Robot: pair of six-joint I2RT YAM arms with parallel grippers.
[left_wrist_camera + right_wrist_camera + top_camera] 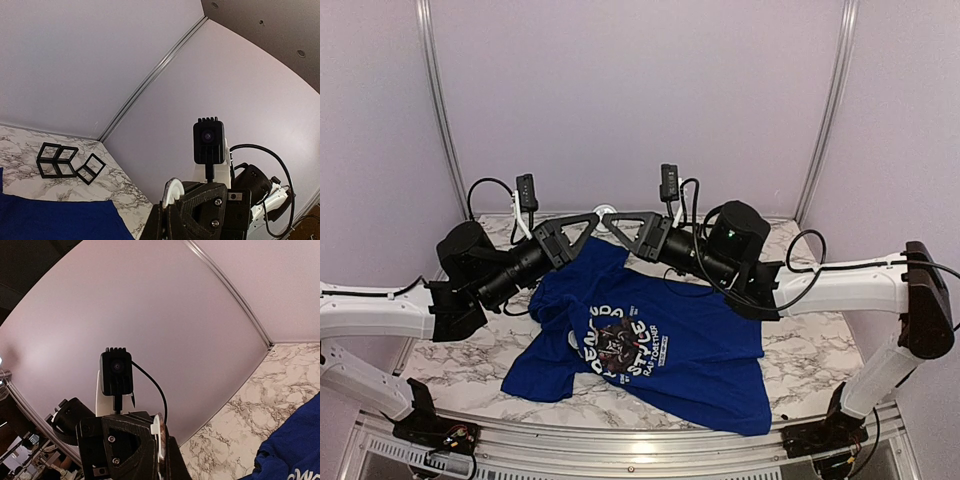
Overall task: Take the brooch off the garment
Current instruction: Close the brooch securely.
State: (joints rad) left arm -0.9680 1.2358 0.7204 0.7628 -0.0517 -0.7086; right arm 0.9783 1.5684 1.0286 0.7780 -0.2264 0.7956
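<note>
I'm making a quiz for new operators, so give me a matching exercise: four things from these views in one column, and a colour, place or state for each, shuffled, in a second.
Column one
1. T-shirt
2. table
3. cube frames
4. left gripper

Column two
a. shut
b. white with grey veins
c. standing near the wall
d. royal blue

Pairs: 1-d, 2-b, 3-c, 4-a
</note>
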